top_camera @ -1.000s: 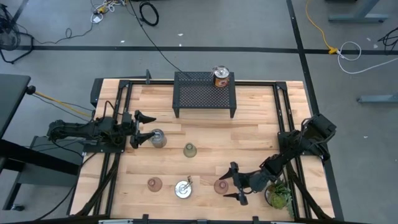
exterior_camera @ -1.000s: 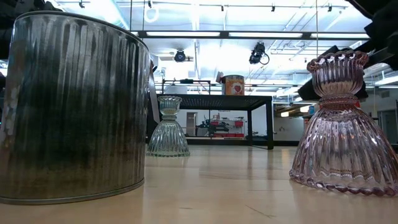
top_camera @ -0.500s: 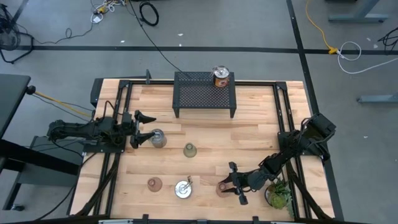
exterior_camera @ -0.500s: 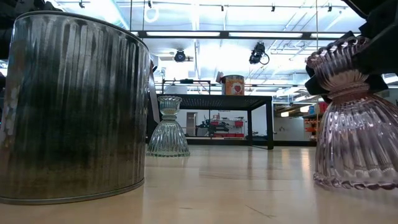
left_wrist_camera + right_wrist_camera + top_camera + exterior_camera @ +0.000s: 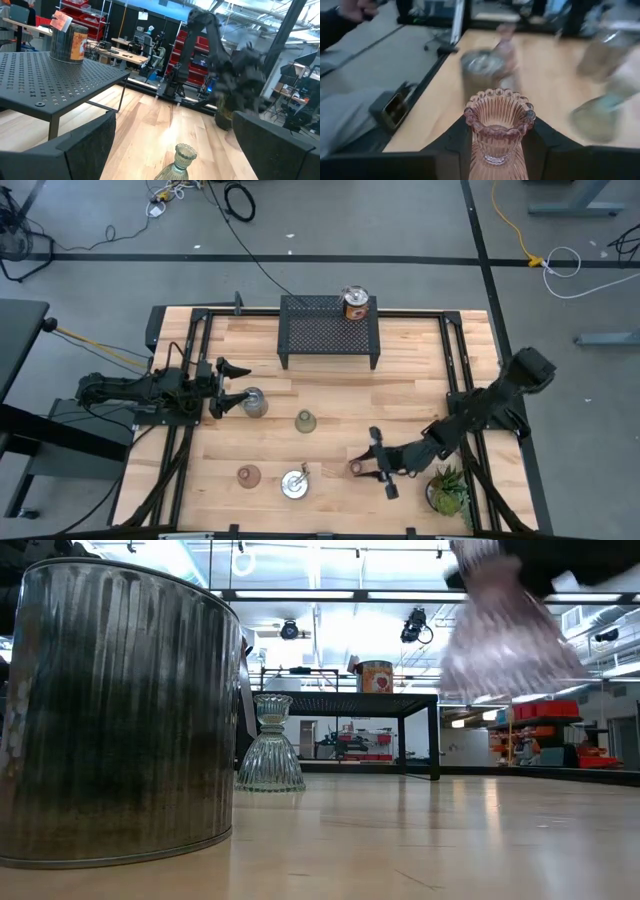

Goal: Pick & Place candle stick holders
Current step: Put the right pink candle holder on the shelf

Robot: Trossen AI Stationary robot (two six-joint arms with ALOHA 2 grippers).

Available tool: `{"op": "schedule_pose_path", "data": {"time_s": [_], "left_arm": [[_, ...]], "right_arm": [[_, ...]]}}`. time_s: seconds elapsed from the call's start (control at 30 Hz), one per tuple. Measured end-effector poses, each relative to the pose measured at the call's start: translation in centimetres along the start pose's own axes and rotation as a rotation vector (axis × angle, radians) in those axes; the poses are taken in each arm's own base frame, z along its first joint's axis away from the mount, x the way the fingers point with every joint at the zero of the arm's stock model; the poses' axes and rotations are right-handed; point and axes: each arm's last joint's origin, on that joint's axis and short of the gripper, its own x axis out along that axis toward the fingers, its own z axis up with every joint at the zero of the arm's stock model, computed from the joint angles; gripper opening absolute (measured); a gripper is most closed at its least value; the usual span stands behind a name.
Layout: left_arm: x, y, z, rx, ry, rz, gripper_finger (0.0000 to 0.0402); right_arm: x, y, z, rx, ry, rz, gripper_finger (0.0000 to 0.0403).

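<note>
Right gripper (image 5: 378, 467), fingers pinching pink holder (image 5: 499, 127) by its neck, lifted clear of desk (image 5: 400, 390) for carrying. Left gripper (image 5: 232, 385) idle w/ fingers spread, near silver-topped holder (image 5: 254, 401).

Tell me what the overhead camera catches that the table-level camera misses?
Only the high view shows both arms, the left gripper waiting beside a silver-topped holder, and the potted plant. Only the low view shows the pink glass holder lifted clear of the table. Both show the black rack carrying the orange-labelled can.
</note>
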Motion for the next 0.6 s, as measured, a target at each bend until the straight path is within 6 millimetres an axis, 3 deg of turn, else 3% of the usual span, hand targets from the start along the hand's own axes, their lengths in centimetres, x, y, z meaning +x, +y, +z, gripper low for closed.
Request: {"op": "schedule_pose_path", "data": {"time_s": [0.23,0.6], "left_arm": [[0.0,0.0,0.0,0.0,-0.001,0.0,0.0399],[0.0,0.0,0.0,0.001,-0.003,0.003,0.0399]], "right_arm": [[-4.5,-3.9,4.4,-0.099,-0.074,-0.175,0.0117],[-9.7,-12.0,7.9,-0.138,-0.187,-0.496,0.0117]]}}
